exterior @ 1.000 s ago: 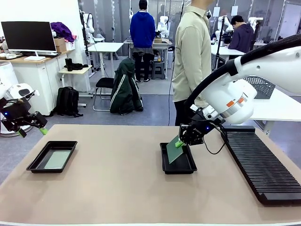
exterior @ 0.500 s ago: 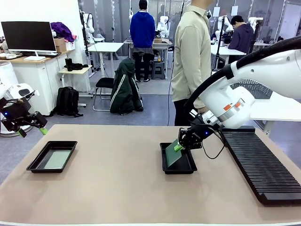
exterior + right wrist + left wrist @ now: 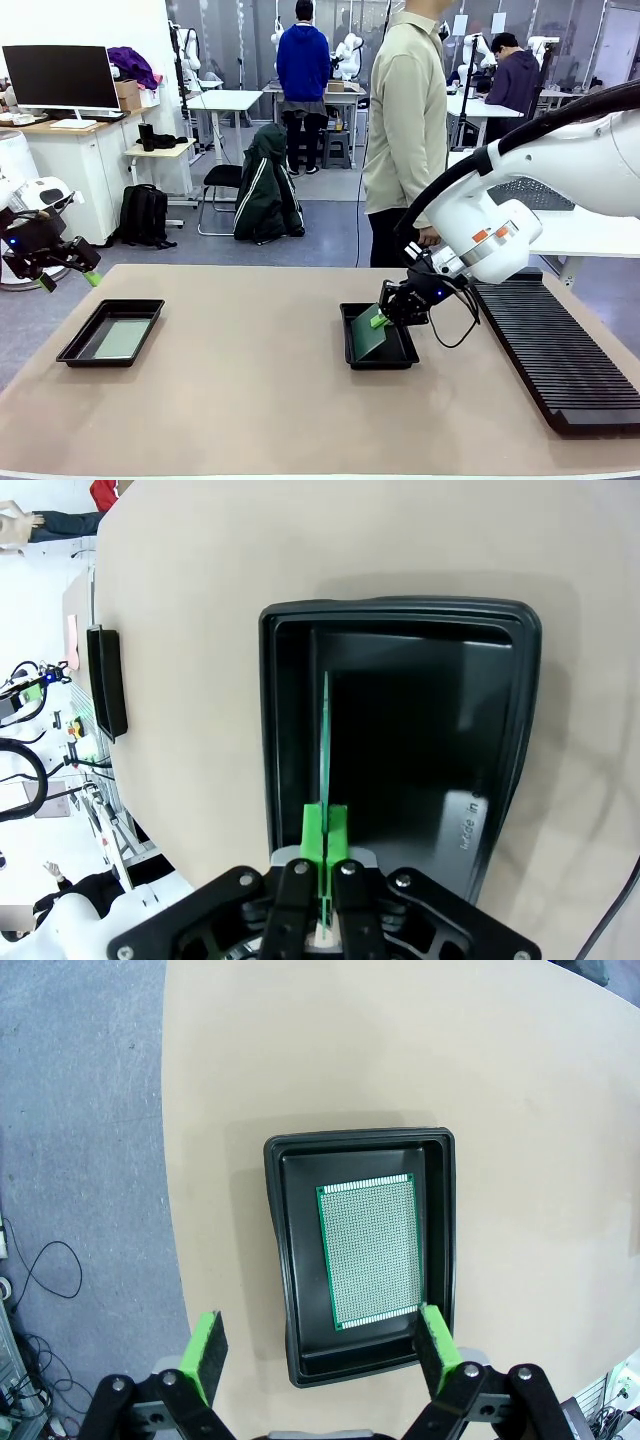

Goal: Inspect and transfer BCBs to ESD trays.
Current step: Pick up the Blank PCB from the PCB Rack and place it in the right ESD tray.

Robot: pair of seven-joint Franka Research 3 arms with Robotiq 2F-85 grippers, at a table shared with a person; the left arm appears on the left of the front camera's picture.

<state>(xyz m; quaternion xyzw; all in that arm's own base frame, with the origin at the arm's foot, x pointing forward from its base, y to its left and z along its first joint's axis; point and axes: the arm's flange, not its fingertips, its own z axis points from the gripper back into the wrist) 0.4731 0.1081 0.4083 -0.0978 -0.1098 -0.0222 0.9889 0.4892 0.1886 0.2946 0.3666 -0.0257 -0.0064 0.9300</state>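
My right gripper [image 3: 382, 318] is shut on a green BCB [image 3: 368, 338], holding it tilted with its low edge down inside the middle ESD tray [image 3: 352, 357]. In the right wrist view the BCB [image 3: 326, 730] shows edge-on over that black tray [image 3: 500, 730], pinched between the green pads [image 3: 325, 832]. A second BCB [image 3: 122, 339] lies flat in the left ESD tray [image 3: 75, 347]. My left gripper [image 3: 68, 275] hangs open beyond the table's left edge, and its wrist view looks down past the green fingers [image 3: 205, 1352] at that BCB [image 3: 370, 1251] in its tray [image 3: 280, 1260].
A long black ribbed rack [image 3: 550, 350] runs along the table's right side. A person [image 3: 405, 130] in a beige shirt stands just behind the far edge, near the right arm. A grey mesh basket [image 3: 550, 183] sits on a white table behind.
My right gripper has lowered the BCB into the middle tray, and the board now sits lower and flatter. The left arm has not moved.
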